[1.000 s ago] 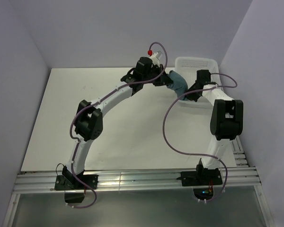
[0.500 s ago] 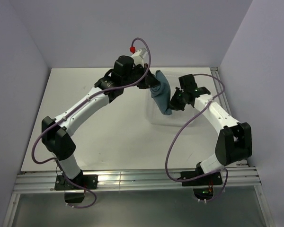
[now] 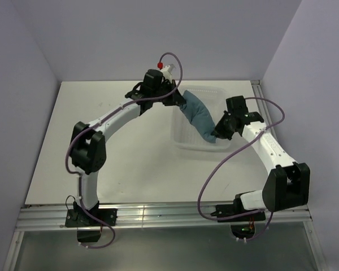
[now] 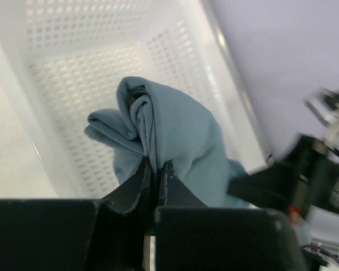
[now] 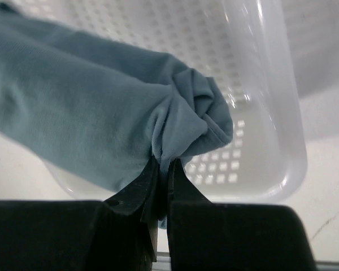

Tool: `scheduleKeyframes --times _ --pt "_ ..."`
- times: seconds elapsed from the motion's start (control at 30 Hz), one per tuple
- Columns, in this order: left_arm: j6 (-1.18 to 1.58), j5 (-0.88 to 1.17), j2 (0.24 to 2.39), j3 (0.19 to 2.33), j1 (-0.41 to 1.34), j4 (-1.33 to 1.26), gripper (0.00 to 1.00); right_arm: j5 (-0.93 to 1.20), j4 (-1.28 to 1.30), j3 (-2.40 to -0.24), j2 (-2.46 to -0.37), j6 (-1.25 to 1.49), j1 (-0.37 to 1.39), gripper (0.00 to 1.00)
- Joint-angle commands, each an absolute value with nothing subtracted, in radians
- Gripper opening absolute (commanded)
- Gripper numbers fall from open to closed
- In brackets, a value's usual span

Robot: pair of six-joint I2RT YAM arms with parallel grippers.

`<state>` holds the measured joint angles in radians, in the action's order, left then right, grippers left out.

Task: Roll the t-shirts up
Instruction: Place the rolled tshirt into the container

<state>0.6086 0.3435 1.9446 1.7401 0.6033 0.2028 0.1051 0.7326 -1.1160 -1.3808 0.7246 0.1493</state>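
Over the white mesh basket (image 3: 183, 142), the tips of both end effectors vanish into cloth folds; from above, the wrists hide them. Closed tight, the left end effector (image 4: 154, 169) pinches one end of the rolled teal t-shirt (image 3: 200, 117); the right end effector (image 5: 163, 168) pinches the other. It sags between them; the basket sits on the bench (image 3: 130, 155).

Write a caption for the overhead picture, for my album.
Rolled teal t-shirt held by its ends, left hand and right hand both clamped on it, over a white mesh basket.
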Motion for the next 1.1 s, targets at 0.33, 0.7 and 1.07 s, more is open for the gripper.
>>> scheduleKeyframes --times 0.33,0.7,1.07 --pt "0.549 0.416 2.259 2.034 0.592 0.156 0.00 0.045 0.575 -1.023 -1.344 0.881 0.353 0.00" --pt "0.572 0.434 2.373 2.198 0.546 0.166 0.00 0.040 0.493 -1.153 -1.511 0.908 0.463 0.00" --pt "0.574 0.537 2.465 2.244 0.538 0.098 0.00 -0.057 0.503 -1.276 -1.657 0.945 0.587 0.00"
